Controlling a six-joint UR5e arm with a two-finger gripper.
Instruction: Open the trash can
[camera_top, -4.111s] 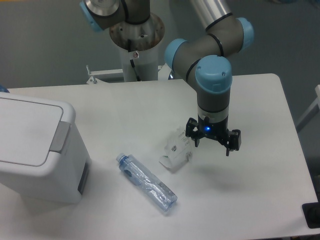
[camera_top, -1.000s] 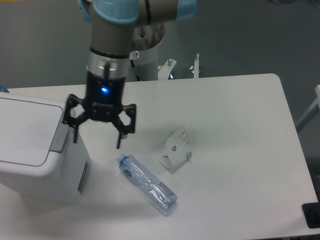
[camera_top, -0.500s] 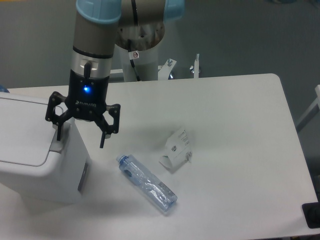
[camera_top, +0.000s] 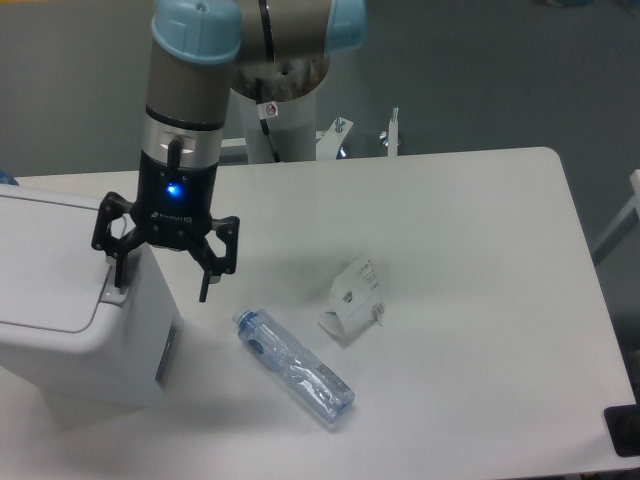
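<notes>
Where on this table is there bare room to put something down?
Bare: the whole right side, from the folded carton to the table edge, and the back strip. Crowded: the left, with the trash can, the hand over its rim, and the plastic bottle.

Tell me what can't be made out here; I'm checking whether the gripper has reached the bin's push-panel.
- Trash can: its left part is cut off by the camera's left edge.
- Grey push-panel: mostly hidden behind the gripper; whether a finger touches it cannot be told.
- Small white carton: its print is too small to read.
- Plastic bottle: its label is blurred.
</notes>
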